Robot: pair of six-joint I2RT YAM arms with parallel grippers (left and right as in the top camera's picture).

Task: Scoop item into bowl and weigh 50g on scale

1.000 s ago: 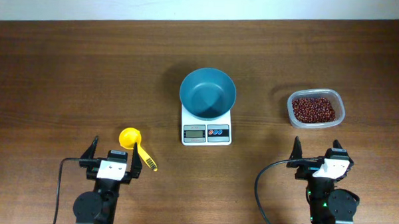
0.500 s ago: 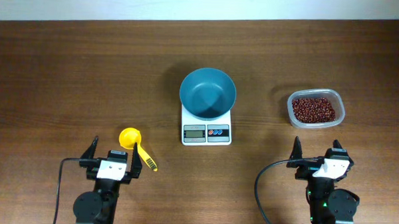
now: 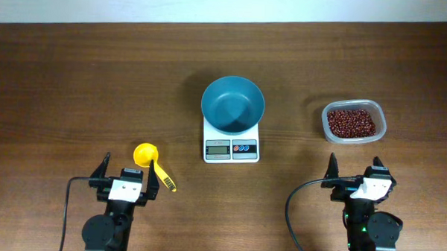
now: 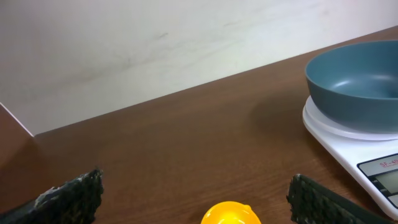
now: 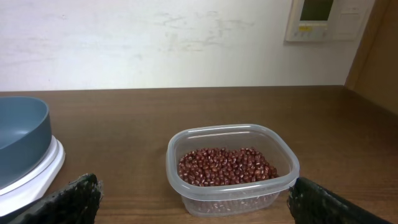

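Note:
The teal-blue bowl [image 3: 233, 104] stands empty on the white scale [image 3: 232, 147] at the table's middle; both show in the left wrist view, bowl [image 4: 357, 86] on scale [image 4: 348, 143]. The red-brown beans [image 3: 350, 122] fill a clear plastic tub [image 3: 353, 137] at the right, seen close in the right wrist view [image 5: 227, 165]. My left gripper [image 3: 127, 176] is open and empty at the front left, a yellow scoop [image 3: 146, 155] just ahead of it [image 4: 231, 214]. My right gripper [image 3: 354, 175] is open and empty at the front right, just short of the tub.
The scoop's handle [image 3: 163, 176] lies along the left gripper's right finger. A pale wall [image 4: 155, 43] runs behind the table's far edge. A wall panel [image 5: 323, 18] hangs at the right wrist view's top right.

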